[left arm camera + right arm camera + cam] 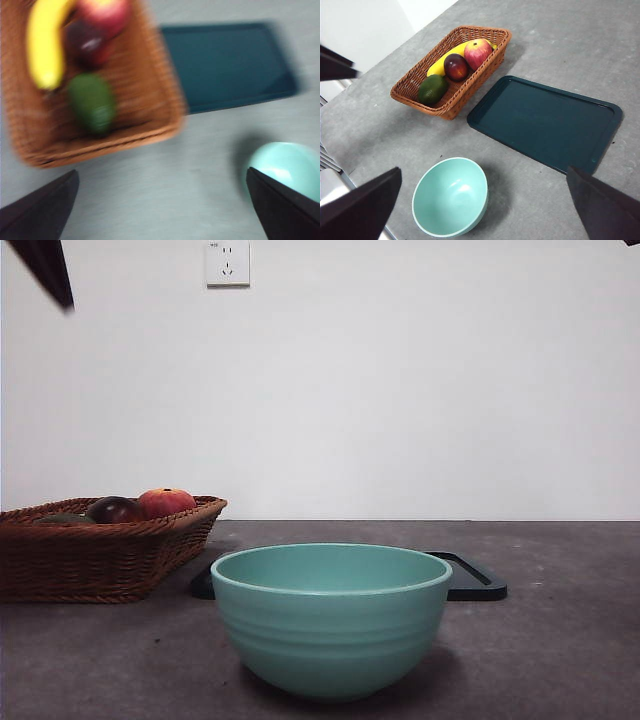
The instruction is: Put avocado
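Note:
The avocado [432, 89], dark green and oval, lies in the near corner of a brown wicker basket [470, 92]. In the blurred left wrist view the avocado [92, 102] is beside a banana [45, 42]. In the front view only its top [65, 519] shows over the basket rim [100, 540]. My left gripper [161, 172] hovers open above the table just outside the basket, holding nothing. My right gripper [484, 172] is open and high above the table, also holding nothing.
The basket also holds a dark maroon fruit [455, 66] and a red apple [477, 52]. A dark teal tray [545, 122] lies beside the basket. A mint-green bowl [332, 620] stands in front of it. A black arm tip [50, 270] shows at the top left corner.

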Controlling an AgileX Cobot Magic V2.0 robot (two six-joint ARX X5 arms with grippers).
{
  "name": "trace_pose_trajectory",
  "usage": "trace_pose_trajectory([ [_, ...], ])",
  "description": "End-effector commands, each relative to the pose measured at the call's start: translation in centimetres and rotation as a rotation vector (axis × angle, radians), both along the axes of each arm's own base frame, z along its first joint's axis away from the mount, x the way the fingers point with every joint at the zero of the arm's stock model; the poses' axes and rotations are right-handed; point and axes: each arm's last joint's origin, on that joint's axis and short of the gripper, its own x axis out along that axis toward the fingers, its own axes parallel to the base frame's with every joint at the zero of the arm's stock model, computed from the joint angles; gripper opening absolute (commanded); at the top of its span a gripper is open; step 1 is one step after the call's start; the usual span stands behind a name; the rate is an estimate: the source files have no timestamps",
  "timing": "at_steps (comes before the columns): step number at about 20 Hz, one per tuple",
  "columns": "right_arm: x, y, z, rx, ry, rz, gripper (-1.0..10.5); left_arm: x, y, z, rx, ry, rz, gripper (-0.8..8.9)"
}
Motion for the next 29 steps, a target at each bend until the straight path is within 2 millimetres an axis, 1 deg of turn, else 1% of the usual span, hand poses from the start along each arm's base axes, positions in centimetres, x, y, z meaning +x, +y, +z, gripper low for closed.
trace_pose_trajectory([
  [1,-0.1,0.0,0.6,0.011,-0.022,0.005,5.5,2.9,-0.5,-0.8,0.04,0.049,0.027,5.84],
  [3,-0.1,0.0,0.6,0.011,-0.021,0.005,5.5,5.4,-0.5,-2.6,0.065,0.105,0.049,5.84],
  [7,-0.1,0.0,0.6,0.011,-0.022,0.005,5.5,9.7,0.2,-6.6,0.094,0.215,0.12,5.84],
  [10,-0.1,0.0,0.6,0.011,-0.021,0.005,5.5,12.0,0.6,-8.8,0.093,0.229,0.15,5.84],
  [13,-0.1,0.0,0.6,0.011,-0.021,0.005,5.5,13.9,0.4,-10.9,0.067,0.233,0.15,5.84],
  [15,-0.1,0.0,0.6,0.011,-0.021,0.005,5.5,14.8,0.2,-12.0,0.059,0.232,0.162,5.83],
  [18,-0.1,0.0,0.6,0.01,-0.018,0.006,5.5,15.6,0.1,-12.8,0.054,0.211,0.162,5.83],
  [23,-0.2,0.0,0.4,0.001,0.001,0.005,5.5,16.2,0.0,-14.2,0.057,0.235,0.166,5.83],
  [25,-0.2,0.0,0.4,0.001,0.001,0.005,5.5,16.3,0.0,-14.4,0.058,0.239,0.166,5.83],
  [26,-0.2,0.0,0.4,0.001,0.001,0.005,5.5,16.3,0.0,-14.4,0.057,0.238,0.166,5.57],
  [28,-0.2,0.0,0.4,0.002,0.0,0.005,5.5,16.2,0.0,-14.5,0.059,0.248,0.168,4.1],
  [29,-0.2,0.0,0.4,0.001,-0.001,0.005,5.5,16.1,0.0,-14.5,0.06,0.262,0.172,3.56],
])
